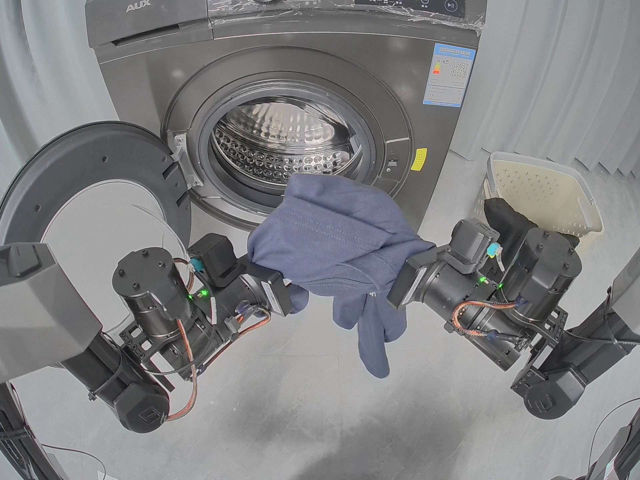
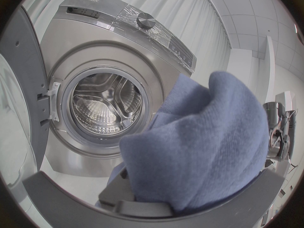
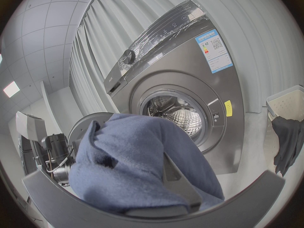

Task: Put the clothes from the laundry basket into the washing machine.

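The washing machine (image 1: 427,141) stands straight ahead with its door (image 1: 87,161) swung wide to the robot's left, just beside the left arm. Likely risk: that arm knocks the door on the way in. The drum (image 1: 287,135) is bare steel, nothing loaded. The laundry basket (image 1: 540,181) sits on the floor to the right of the machine, with a dark garment (image 1: 510,225) draped over its near rim, not yet picked. The blue garment (image 1: 333,235) hangs in the air in front of the drum mouth, low against its lip, slung between both arms. Main risk, as a guess: it spans wide, so the ends may catch on the door seal, and the loose tail (image 1: 375,348) dangling toward the floor may stay outside or snag on the rim. It could also slide off if the arms spread. The long axis runs crosswise, arm to arm, roughly parallel to the machine front; the humped fold faces the drum, the tail points down. The left pincer (image 1: 285,295) and right pincer (image 1: 400,276) are both buried in cloth; both are pinching it.
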Available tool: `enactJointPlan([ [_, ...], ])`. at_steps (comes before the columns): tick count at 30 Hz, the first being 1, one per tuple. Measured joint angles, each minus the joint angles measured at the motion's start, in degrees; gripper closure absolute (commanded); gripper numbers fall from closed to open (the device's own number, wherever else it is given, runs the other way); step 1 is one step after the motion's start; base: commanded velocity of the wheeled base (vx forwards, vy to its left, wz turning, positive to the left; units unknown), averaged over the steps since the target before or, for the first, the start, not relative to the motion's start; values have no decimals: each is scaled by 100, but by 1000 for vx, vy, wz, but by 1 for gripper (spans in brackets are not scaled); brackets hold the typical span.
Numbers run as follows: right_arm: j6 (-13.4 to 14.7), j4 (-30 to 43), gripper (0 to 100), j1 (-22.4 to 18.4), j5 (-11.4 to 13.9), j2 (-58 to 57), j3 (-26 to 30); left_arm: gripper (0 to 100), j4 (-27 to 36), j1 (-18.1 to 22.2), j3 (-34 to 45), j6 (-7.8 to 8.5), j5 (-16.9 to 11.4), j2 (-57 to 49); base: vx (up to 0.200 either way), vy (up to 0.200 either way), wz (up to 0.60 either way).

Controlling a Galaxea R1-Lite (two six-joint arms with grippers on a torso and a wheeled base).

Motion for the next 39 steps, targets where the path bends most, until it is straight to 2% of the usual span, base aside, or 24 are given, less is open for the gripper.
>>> enactJointPlan([
  [4,-2,-33,100,63,16,10,-267,100,-2,-24,293,27,-57,-6,0,0,0],
  [12,-9,-44,100,218,24,6,-449,100,-11,-33,502,35,-74,160,0,0,0],
  [13,-9,-41,100,223,27,4,-457,0,-13,-33,518,38,-74,179,0,0,0],
  [25,-24,-4,100,196,32,-18,-672,0,-21,-184,1045,46,-123,254,0,0,0],
  [30,-44,35,100,166,32,45,-895,0,-16,-433,1574,101,-340,140,0,0,0],
  [34,-52,29,100,155,33,146,-1039,0,-18,-631,1927,145,-651,-41,0,0,0],
  [39,-55,29,100,163,33,222,-1083,0,-18,-694,1858,141,-685,-224,0,0,0],
])
